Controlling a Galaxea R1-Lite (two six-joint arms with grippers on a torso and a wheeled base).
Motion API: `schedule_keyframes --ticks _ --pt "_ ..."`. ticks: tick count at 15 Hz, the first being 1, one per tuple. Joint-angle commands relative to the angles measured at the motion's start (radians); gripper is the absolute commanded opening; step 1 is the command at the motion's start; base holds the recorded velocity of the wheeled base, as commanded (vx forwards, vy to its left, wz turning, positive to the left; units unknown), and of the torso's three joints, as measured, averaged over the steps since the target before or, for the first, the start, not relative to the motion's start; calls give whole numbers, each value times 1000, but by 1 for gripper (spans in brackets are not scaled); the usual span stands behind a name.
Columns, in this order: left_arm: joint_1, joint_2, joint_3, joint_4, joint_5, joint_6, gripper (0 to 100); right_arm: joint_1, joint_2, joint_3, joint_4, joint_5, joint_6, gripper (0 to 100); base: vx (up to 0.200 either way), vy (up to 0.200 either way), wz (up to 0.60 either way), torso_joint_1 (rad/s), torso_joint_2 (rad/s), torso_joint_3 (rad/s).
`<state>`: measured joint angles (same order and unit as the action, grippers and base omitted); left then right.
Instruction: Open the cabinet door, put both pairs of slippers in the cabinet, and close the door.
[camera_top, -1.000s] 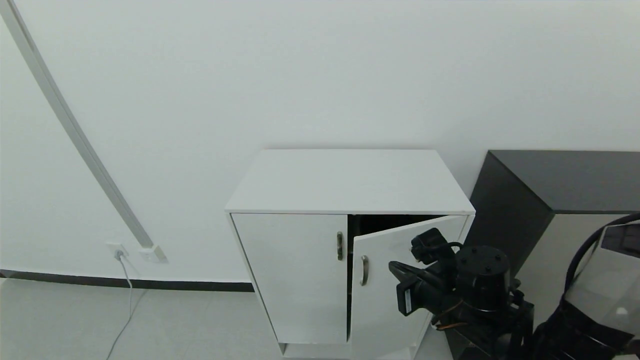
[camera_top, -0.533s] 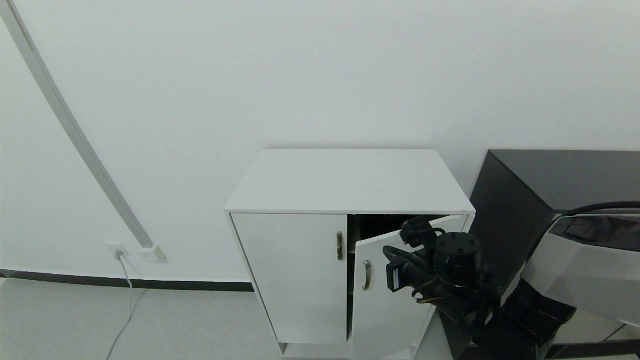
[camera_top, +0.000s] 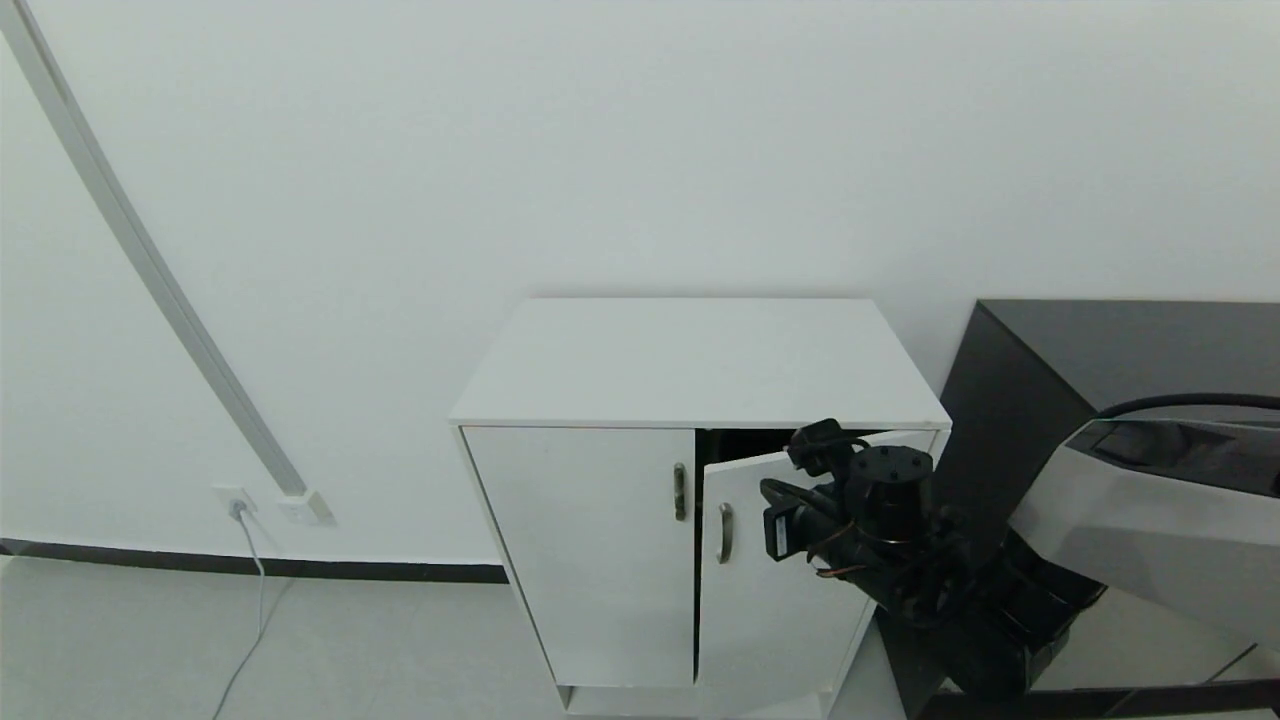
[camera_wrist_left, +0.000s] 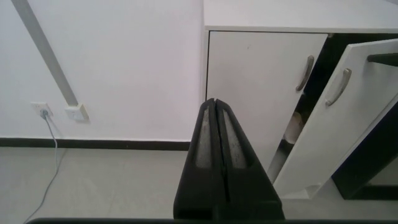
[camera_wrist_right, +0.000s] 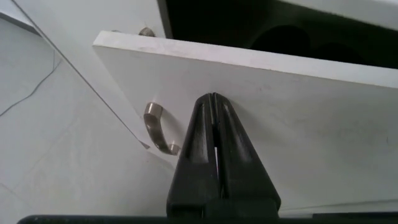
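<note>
The right door (camera_top: 770, 600) of the cabinet (camera_top: 690, 360) stands narrower than it did a second ago; the dark wedge along its top edge has shrunk, though it isn't flush with the left door (camera_top: 580, 550) yet. The right gripper (camera_wrist_right: 214, 96) has come in with it, fingers pressed together and holding nothing, tips against the door's face just beside the handle (camera_top: 724, 533); it looks to be shoving rather than pulling. The left gripper (camera_wrist_left: 214, 101) hangs well back from the cabinet, fingers likewise together and empty. Through the gap a pale shape (camera_wrist_left: 294, 123) shows low inside; it may be a slipper, I can't say for sure. By my reckoning the slippers are stowed and this is the closing push; a little more travel should seat the door.
</note>
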<state>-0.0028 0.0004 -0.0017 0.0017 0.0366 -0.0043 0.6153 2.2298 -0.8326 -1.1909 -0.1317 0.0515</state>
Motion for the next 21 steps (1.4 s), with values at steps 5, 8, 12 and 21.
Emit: schedule_keyframes --ticks 5,8,12,21 --pt "0 0 0 0 0 0 0 -26 45 -109 60 0 1 0 0 0 0 0 0 0" --pt "1 1 0 0 0 0 0 -43 65 -152 89 0 -1 0 0 0 0 0 0 0" --pt "0 1 0 0 0 -2 0 -60 85 -194 112 0 -1 0 0 0 0 0 0 0" --pt "0 1 0 0 2 -2 0 -62 99 -226 114 0 1 0 0 0 0 0 0 0"
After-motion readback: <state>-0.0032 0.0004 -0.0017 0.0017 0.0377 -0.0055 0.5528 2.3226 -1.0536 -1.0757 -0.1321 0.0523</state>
